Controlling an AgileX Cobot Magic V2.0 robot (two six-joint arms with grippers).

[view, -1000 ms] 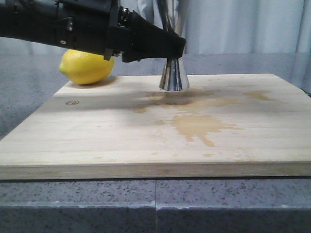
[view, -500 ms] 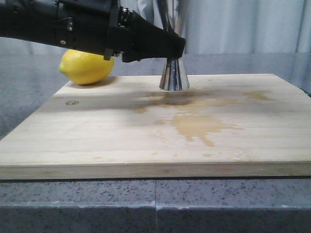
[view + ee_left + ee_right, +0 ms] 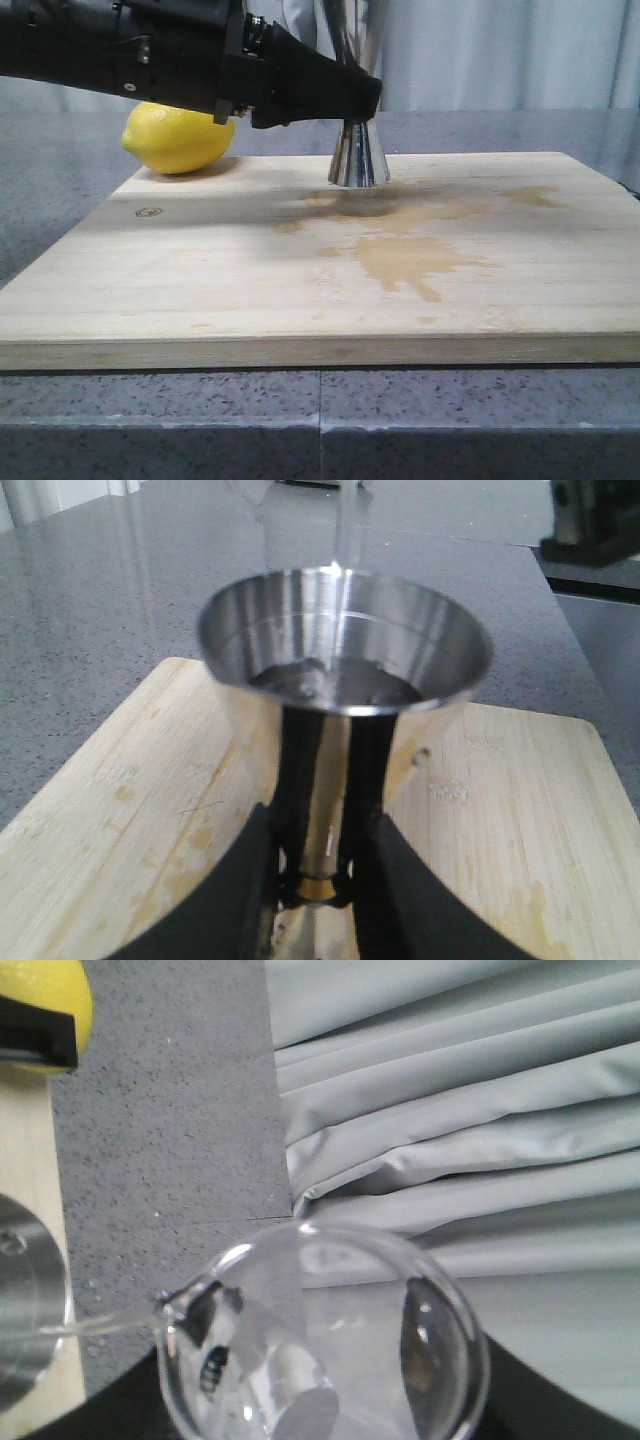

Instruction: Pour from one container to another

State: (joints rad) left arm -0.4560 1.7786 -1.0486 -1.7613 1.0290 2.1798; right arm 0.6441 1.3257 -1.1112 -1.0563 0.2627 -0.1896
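The steel jigger [image 3: 359, 158] stands on the wooden board [image 3: 200, 290]. My left gripper [image 3: 355, 100] is shut on its narrow waist, where the gold band [image 3: 318, 888] shows between the black fingers [image 3: 296, 780]. Liquid lies in the jigger's upper cup [image 3: 345, 640]. In the right wrist view the clear glass beaker [image 3: 320, 1340] is tilted on its side above the jigger [image 3: 25, 1300], lip toward it, and a thin stream [image 3: 100, 1325] runs from the lip. My right gripper [image 3: 320, 1370] is shut on the beaker; its dark fingers show through the glass. It is out of the front view.
A lemon [image 3: 175, 137] sits at the board's far left corner, behind the left arm. Brown spill stains [image 3: 410, 255] mark the middle of the board. Grey speckled counter [image 3: 480, 420] surrounds the board, and a pale curtain [image 3: 500, 50] hangs behind.
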